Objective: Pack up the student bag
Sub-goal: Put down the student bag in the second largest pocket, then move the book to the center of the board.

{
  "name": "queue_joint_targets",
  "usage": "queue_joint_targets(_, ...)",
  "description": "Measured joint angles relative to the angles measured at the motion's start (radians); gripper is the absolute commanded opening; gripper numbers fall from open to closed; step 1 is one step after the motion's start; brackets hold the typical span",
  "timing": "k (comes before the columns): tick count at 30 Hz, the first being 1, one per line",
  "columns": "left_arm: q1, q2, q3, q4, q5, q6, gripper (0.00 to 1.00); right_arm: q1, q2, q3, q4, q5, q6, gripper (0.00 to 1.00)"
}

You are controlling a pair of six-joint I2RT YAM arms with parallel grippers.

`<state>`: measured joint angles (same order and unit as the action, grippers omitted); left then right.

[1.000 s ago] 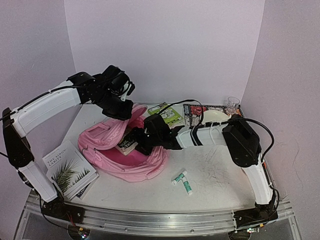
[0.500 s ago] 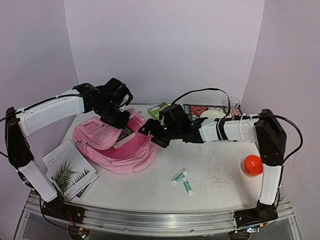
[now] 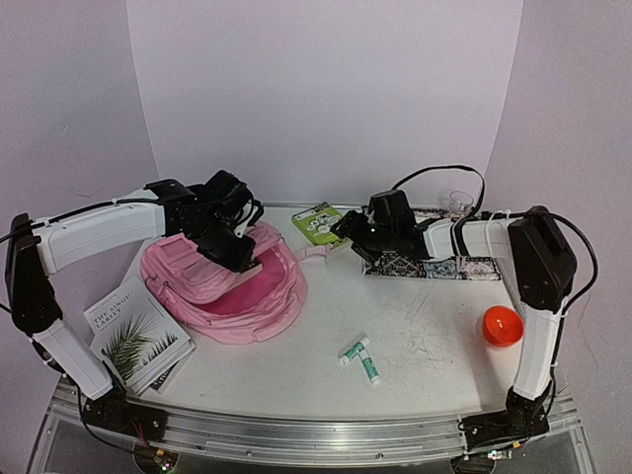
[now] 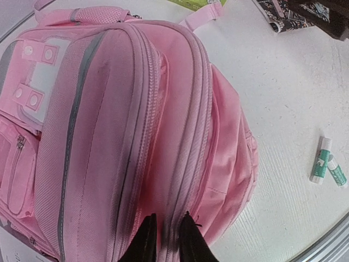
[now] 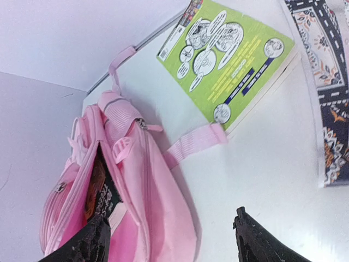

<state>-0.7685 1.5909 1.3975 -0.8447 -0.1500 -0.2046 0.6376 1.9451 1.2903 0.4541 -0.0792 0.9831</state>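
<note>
The left gripper (image 4: 166,243) sits low on the student bag (image 4: 136,120). Its two fingers (image 4: 146,245) are drawn close, with a ridge of pink fabric beside a zip line caught between them. I judge it is pinching the bag's edge, most likely to hold the mouth of the main compartment up so that something can go in. The bag stretches away ahead of that hand, with its front pockets and pale patches off to the left. Two glue sticks (image 4: 326,164) lie on the white table (image 4: 294,98), well off to the hand's right.

The right gripper (image 5: 170,240) is spread wide with nothing between its fingers, hovering over the table. Ahead of it and a little to its right lies the green book (image 5: 232,65), flat and cover up, and a pink strap (image 5: 196,142) of the bag reaches its near edge. The bag is to this hand's left, seen side-on with its top gaping. Something dark shows inside the gap, and I cannot tell whether it is a packed item or the other arm's fingers. A patterned placemat (image 5: 327,82) lies at this hand's far right.

The spread jaws pointing toward the green book suggest it is the next thing to be picked up, while the other hand props the opening. The strap against the book could drag when the book is lifted
</note>
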Motion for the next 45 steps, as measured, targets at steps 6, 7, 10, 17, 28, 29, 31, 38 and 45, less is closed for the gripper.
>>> queue_joint_targets(6,0.002,0.000,0.000,0.019,0.035,-0.034,0.51,-0.080,0.112,0.107,0.007,-0.013,-0.104,0.76)
queue_joint_targets(7,0.003,0.000,0.000,0.023,0.041,-0.041,0.55,-0.090,0.130,0.128,0.007,-0.016,-0.121,0.76)
queue_joint_targets(10,0.007,0.000,0.000,0.037,0.055,-0.058,0.64,-0.120,0.186,0.194,0.004,-0.022,-0.170,0.76)
queue_joint_targets(17,0.027,0.000,0.000,0.052,0.076,-0.102,0.85,-0.173,0.277,0.314,-0.015,-0.023,-0.240,0.76)
queue_joint_targets(28,0.072,-0.010,-0.040,0.080,0.059,-0.176,0.98,-0.212,0.436,0.470,-0.076,-0.070,-0.294,0.71)
queue_joint_targets(29,0.077,-0.010,-0.046,0.081,0.059,-0.180,0.98,-0.213,0.448,0.476,-0.081,-0.077,-0.297,0.70)
queue_joint_targets(31,0.085,-0.012,-0.055,0.084,0.059,-0.187,0.98,-0.213,0.470,0.483,-0.088,-0.090,-0.303,0.68)
queue_joint_targets(38,0.093,-0.016,-0.073,0.088,0.060,-0.190,0.99,-0.217,0.518,0.510,-0.096,-0.121,-0.317,0.53)
queue_joint_targets(45,0.098,-0.029,-0.080,0.088,0.061,-0.190,0.99,-0.218,0.534,0.527,-0.099,-0.157,-0.330,0.34)
